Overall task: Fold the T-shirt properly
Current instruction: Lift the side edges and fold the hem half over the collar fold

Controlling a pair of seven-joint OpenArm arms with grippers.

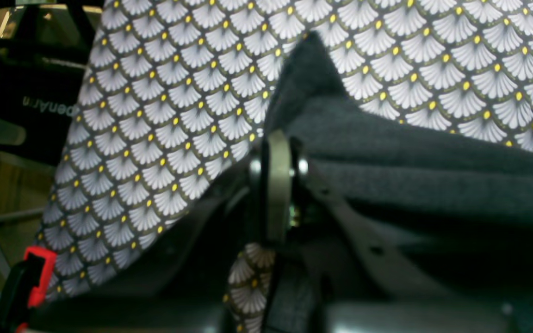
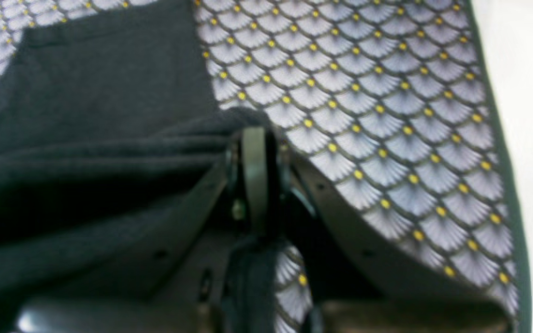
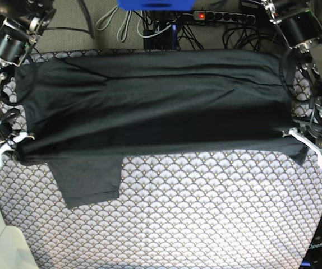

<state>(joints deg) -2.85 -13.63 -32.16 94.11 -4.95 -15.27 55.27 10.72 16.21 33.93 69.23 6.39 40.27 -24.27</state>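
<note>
The left fingers (image 3: 302,141) are pinching shut on the near edge of the T-shirt (image 3: 150,106) at the right end of the base view, and the left wrist view is showing dark cloth bunching into a peak just past the closed tips. The right fingers (image 3: 10,147) are clamping the same edge at the opposite end, with folds of cloth gathering against them in the right wrist view. Between the two grips the shirt is stretching as a wide dark band across the far half of the bench (image 3: 206,213), whose cover is printed with pale fans and yellow dots; one sleeve (image 3: 88,179) is hanging out flat toward the near side, just beside the right grip. The step in hand is probably a lengthwise fold, with the held edge being carried over the body of the shirt. To do it well, both arms should be travelling together at the same height and pace, keeping the edge taut enough to stay straight but not so tight that cloth slips from the pinch. The loose sleeve is likely to trail or crease under the fold, so it needs watching. Releasing only once the edge is lying level and square should leave a clean fold.
</note>
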